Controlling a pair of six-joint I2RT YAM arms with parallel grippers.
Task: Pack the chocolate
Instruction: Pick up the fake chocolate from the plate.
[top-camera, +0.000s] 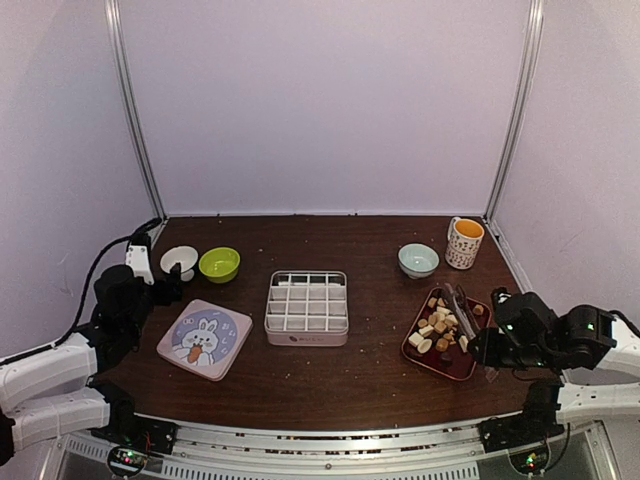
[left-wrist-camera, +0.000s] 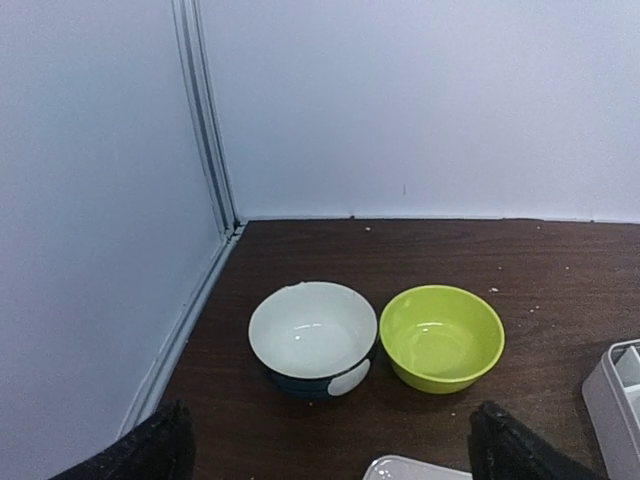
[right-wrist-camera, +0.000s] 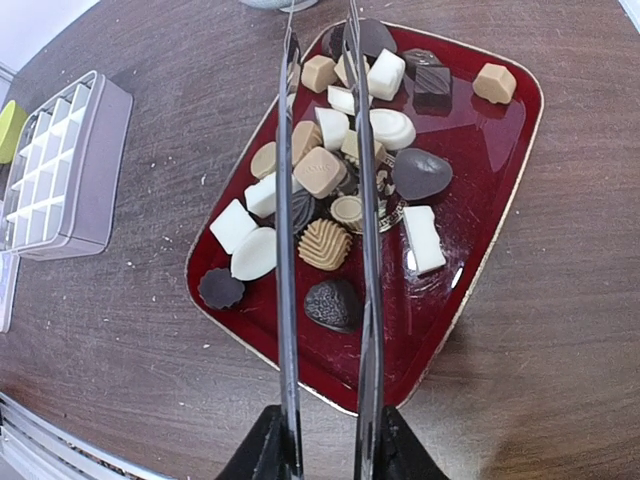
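While the chocolate (right-wrist-camera: 320, 172) lies heaped on a red tray (right-wrist-camera: 480, 190) at the right of the dark wooden surface (top-camera: 380, 250), cream, tan and dark brown pieces mixed together, the right arm is folded low at the tray's near right corner. Its wrist points toward the far left. The right gripper (right-wrist-camera: 325, 450) is clamped on the handle end of a pair of long metal tongs (right-wrist-camera: 287, 250). The tongs' two blades reach out over the pile with a gap between them, their tips near the tray's far end. Whether the blades touch any piece cannot be told.

Left of the tray, at the middle of the surface, sits a pale box divided into a grid of compartments (top-camera: 307, 305). Its square lid with a rabbit picture (top-camera: 205, 338) lies flat further left. Behind the tray stand a light blue bowl (top-camera: 418, 260) and a patterned mug (top-camera: 464, 243).

The left arm is drawn back at the left edge. The left gripper (left-wrist-camera: 330, 455) is spread wide with nothing in it, facing a white bowl (left-wrist-camera: 312, 330) and a green bowl (left-wrist-camera: 442, 338) that stand side by side.
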